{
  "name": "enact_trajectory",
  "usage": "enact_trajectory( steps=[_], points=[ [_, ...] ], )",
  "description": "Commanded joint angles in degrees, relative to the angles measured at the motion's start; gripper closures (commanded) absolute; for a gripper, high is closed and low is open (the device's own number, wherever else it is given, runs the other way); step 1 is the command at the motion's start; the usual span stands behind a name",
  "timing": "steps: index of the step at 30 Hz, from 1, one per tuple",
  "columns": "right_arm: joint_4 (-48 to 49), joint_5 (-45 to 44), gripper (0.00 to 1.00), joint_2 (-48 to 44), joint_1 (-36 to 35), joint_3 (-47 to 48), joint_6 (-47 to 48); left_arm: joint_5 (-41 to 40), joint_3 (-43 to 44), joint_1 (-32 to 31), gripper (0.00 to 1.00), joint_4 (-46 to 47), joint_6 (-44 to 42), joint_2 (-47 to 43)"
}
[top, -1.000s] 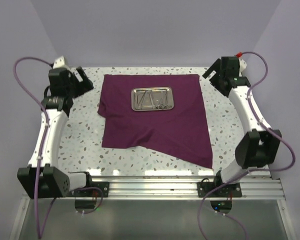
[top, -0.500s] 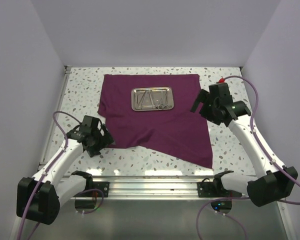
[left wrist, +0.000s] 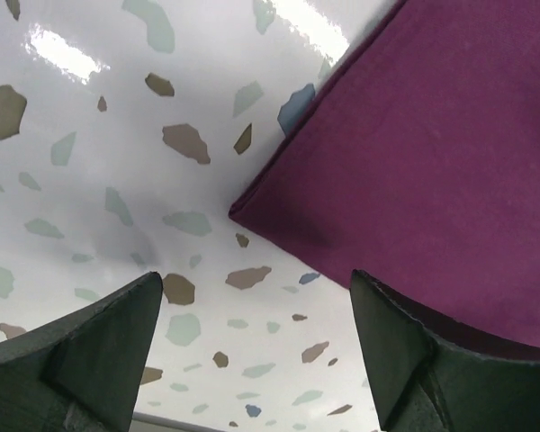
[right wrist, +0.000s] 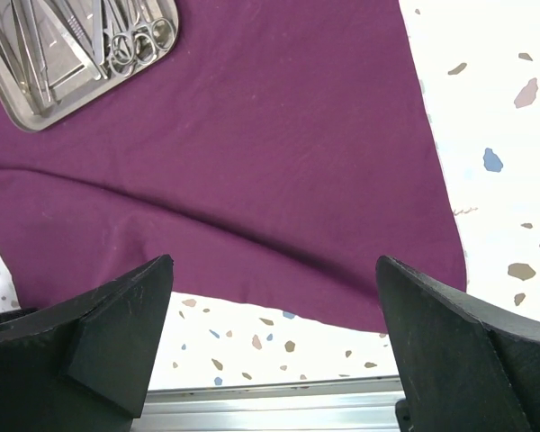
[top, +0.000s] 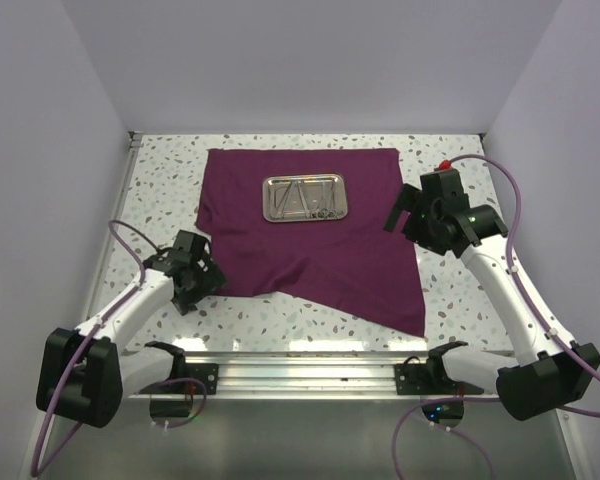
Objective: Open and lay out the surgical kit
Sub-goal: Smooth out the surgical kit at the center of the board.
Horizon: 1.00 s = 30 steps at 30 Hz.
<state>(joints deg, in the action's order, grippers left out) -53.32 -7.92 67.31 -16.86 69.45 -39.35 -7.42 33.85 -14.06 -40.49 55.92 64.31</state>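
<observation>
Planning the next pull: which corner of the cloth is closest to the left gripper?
The near-left corner, just ahead of the open left gripper; the other three lie much farther off.

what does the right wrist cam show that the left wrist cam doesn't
Only the right wrist view: the steel tray holding thin silver instruments, a long fold running across the maroon cloth, and the aluminium rail at the table's near edge.
Only the left wrist view: one corner of that cloth, seen close up against the table.
Both: the maroon cloth, the speckled table, and that arm's own jaws, open and gripping nothing.
</observation>
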Motion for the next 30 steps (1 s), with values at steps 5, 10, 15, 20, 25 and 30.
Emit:
enact_trajectory(
  steps=[5, 10, 15, 20, 25, 30],
  points=[
    [-1.1, -1.2, 0.02, -1.7, -0.2, 1.1, 1.4, -2.3, -0.2, -0.4, 0.15, 9.3, 0.8, 6.7],
    [-0.5, -1.7, 0.02, -1.2, -0.3, 0.2, 1.6, -1.3, 0.9, -0.4, 0.28, 10.8, -0.4, 9.2],
    [0.8, -1.4, 0.02, -0.4, -0.1, -1.2, 1.5, -1.7, 1.7, -0.4, 0.57, 11.3, -1.6, 11.0],
    [1.3, -1.6, 0.03, 0.6, -0.2, -0.7, 1.9, -1.0, 3.4, -0.4, 0.96, 11.2, -3.0, 12.0],
    [1.6, -2.1, 0.03, 1.1, -0.2, -0.2, 2.5, -3.0, 8.5, -0.4, 1.0, 2.8, -5.6, 8.2],
    [2.3, -1.9, 0.02, 1.1, -0.2, 0.7, 2.5, -8.3, 18.8, -0.4, 1.0, -18.8, -7.9, -1.8]
  ],
)
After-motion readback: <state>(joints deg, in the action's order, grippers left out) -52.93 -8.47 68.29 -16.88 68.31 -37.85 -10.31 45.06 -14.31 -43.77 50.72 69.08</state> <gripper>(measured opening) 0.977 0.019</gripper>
